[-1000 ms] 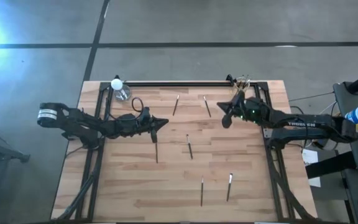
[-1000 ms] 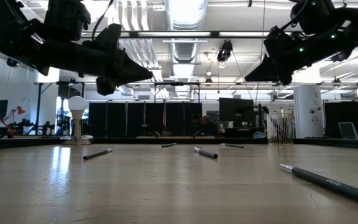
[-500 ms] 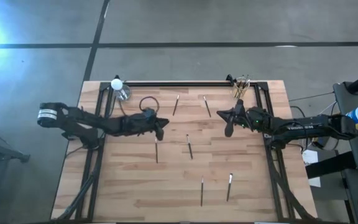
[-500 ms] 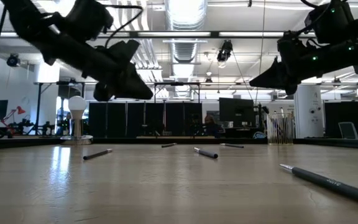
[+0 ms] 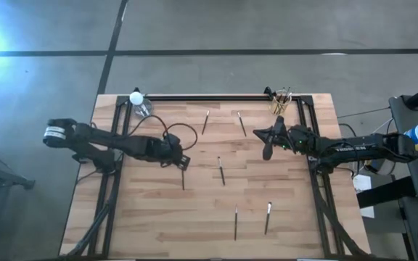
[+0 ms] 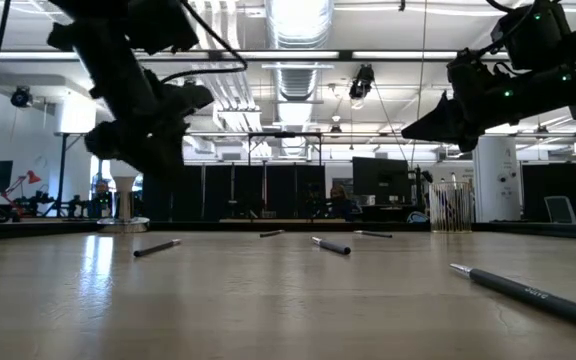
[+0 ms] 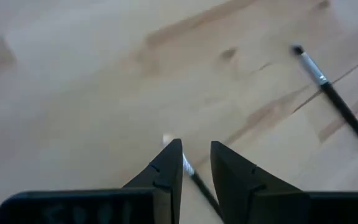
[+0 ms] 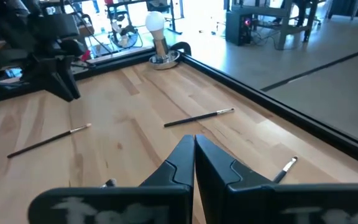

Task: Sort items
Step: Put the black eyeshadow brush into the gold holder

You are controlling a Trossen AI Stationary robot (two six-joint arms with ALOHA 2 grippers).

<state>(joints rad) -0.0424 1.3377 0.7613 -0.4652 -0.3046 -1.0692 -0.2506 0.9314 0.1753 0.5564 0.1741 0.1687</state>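
Several thin dark sticks, the items, lie flat and scattered on the wooden table (image 5: 144, 217). One stick (image 5: 183, 178) lies just below my left gripper (image 5: 182, 161). That gripper points steeply down, open, well above the wood. In the left wrist view this stick (image 7: 194, 177) shows under the gap between the fingers of my left gripper (image 7: 196, 155), untouched. Another brush (image 7: 331, 93) lies to one side. My right gripper (image 5: 267, 147) hangs shut and bare above the table's right half, well clear of the wood in the low view (image 6: 408, 130).
More sticks lie at the far middle (image 5: 205, 122) (image 5: 242, 123), at the centre (image 5: 221, 171) and near the front edge (image 5: 236, 222) (image 5: 268, 217). A glass cup with sticks (image 5: 281, 101) stands at the far right. A cup with a white bulb (image 5: 139, 104) stands at the far left.
My left gripper has tipped from nearly level to steeply downward, and its tip has swung back toward the table's near left, over the stick. My right gripper sank a little, then kept still. No stick has moved.
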